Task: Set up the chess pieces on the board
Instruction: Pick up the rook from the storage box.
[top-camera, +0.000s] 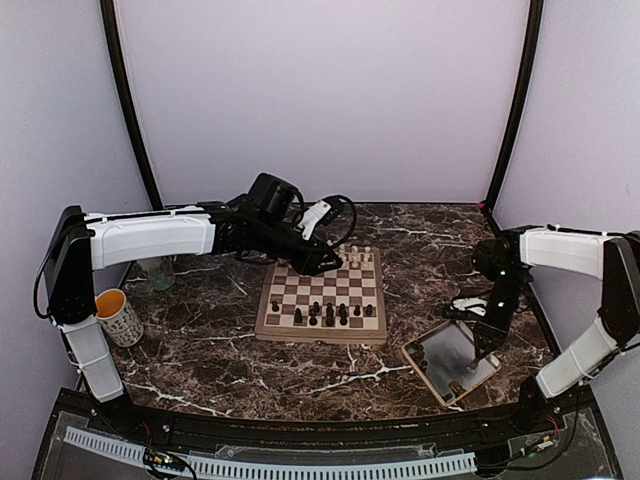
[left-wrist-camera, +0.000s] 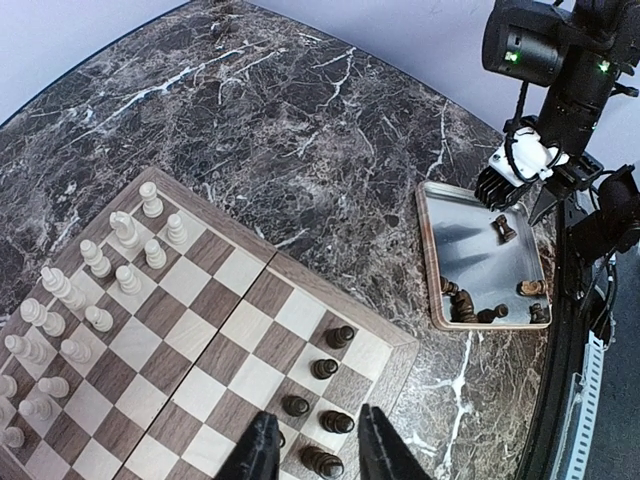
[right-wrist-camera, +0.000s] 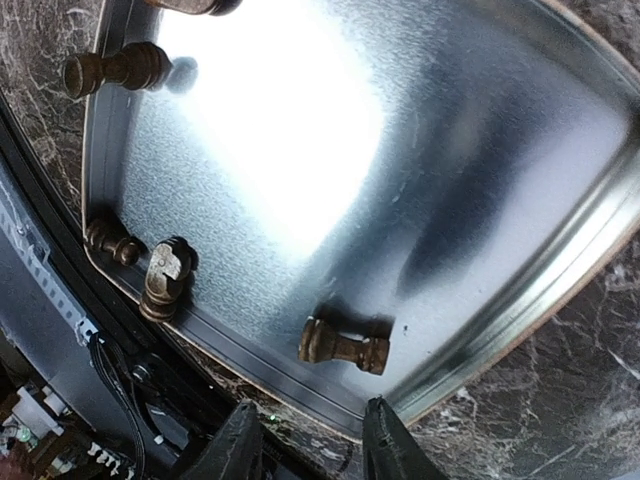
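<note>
The chess pieces (top-camera: 330, 315) are split between two places. Several dark chessmen stand along the 6 o'clock edge of the board (top-camera: 318, 338). Others lie toppled in the tray (right-wrist-camera: 560, 270), which sits on the marble table (top-camera: 200, 340) at about 4 o'clock from the board.

That split explains where your arms are. Your right gripper (right-wrist-camera: 310, 412) hangs over the tray, fingers parted and nothing between them. It is lined up just short of a dark piece (right-wrist-camera: 343, 346) lying on its side near the tray wall. This looks like the approach to a pickup, and the wall beside that piece leaves a finger little room.

Your left gripper (left-wrist-camera: 318, 420) hovers over the board, also released and empty. A standing chessman shows in its gap, but it rests on the board below, ungripped.

The cream chessmen (left-wrist-camera: 125, 232) fill the 12 o'clock side, so keep clear there. A mug (top-camera: 118, 315) stands at 9 o'clock, well apart.
</note>
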